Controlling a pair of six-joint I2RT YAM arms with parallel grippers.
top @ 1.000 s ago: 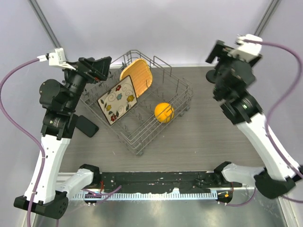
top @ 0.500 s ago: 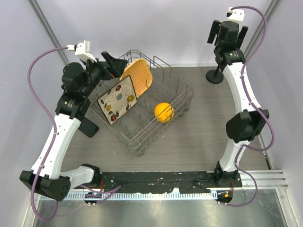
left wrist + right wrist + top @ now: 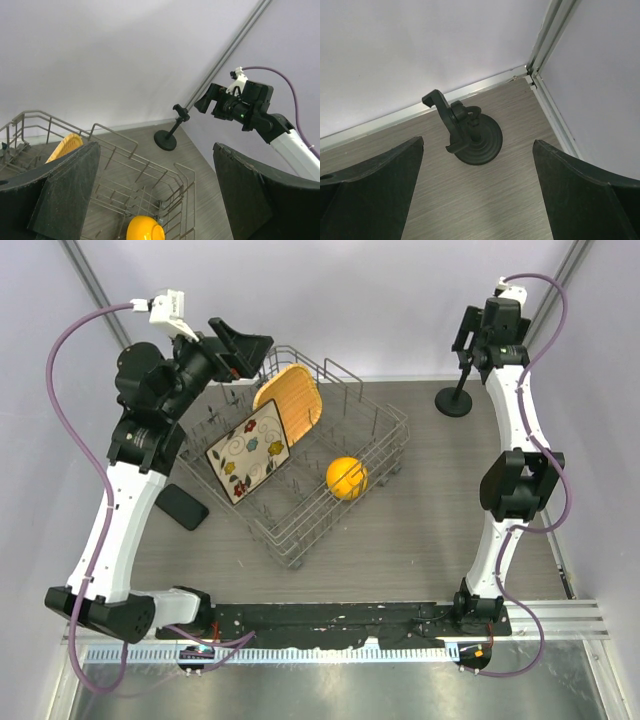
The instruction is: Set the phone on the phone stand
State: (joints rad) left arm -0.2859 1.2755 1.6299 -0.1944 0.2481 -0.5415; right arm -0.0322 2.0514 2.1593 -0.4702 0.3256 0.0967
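**Task items.** The phone [image 3: 182,506] lies flat on the table [image 3: 430,530] at the left, just outside the dish rack [image 3: 283,550] and under the left arm [image 3: 115,525]. Nothing grips it. The phone stand [image 3: 455,400] stands upright in the far right corner on its round base. Its holder head is bare, and it is well apart from the phone with the rack between them. The placement is judged not yet begun.

**Jaws.** The left arm's jaws stand wide and hold nothing. They are raised over the far left corner of the rack and point across the table, so they are not set up for a grasp on the phone below. The right arm [image 3: 512,415] reaches high over the stand. Its jaws are wide and empty, with the stand framed between them in the wrist view. That posture suits inspecting or steadying the stand, not carrying anything.

**Containers.** The wire rack holds three things:
- A flowered square plate [image 3: 248,450] leans on edge.
- A yellow woven-look plate [image 3: 290,400] is propped behind it.
- A round orange-yellow item [image 3: 346,478] sits on the rack floor. It is a bowl.

None of these belongs to the task.
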